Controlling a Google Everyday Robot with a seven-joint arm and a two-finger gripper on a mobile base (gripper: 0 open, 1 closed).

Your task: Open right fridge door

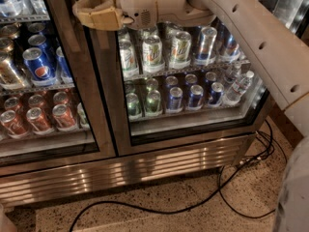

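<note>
While the white arm point(251, 30) is reaching in from the upper right across the cabinet front, the tan claw point(91, 7) is sitting high at the top left of the view, against the left-hand upright of the right fridge door point(186, 112). Whether the claw is spread or pressed together cannot be told. The right fridge door is occupying the centre and right of the view, with its wide brushed-steel frame lying flush in line with the left door point(48, 88); no gap is showing between the two. Behind its glass, green-and-white cans point(152, 52) are standing on the upper shelf, blue cans point(195, 95) are standing on the shelf below, and a clear bottle point(239, 86) is leaning at the right end. Behind the left door, a blue Pepsi can point(38, 64) is facing out above a row of orange cans point(63, 116). Below both doors, a ribbed steel grille point(130, 170) is running along the base. A black cable point(231, 197) is trailing over the speckled floor point(193, 219) from the lower right corner of the cabinet.
</note>
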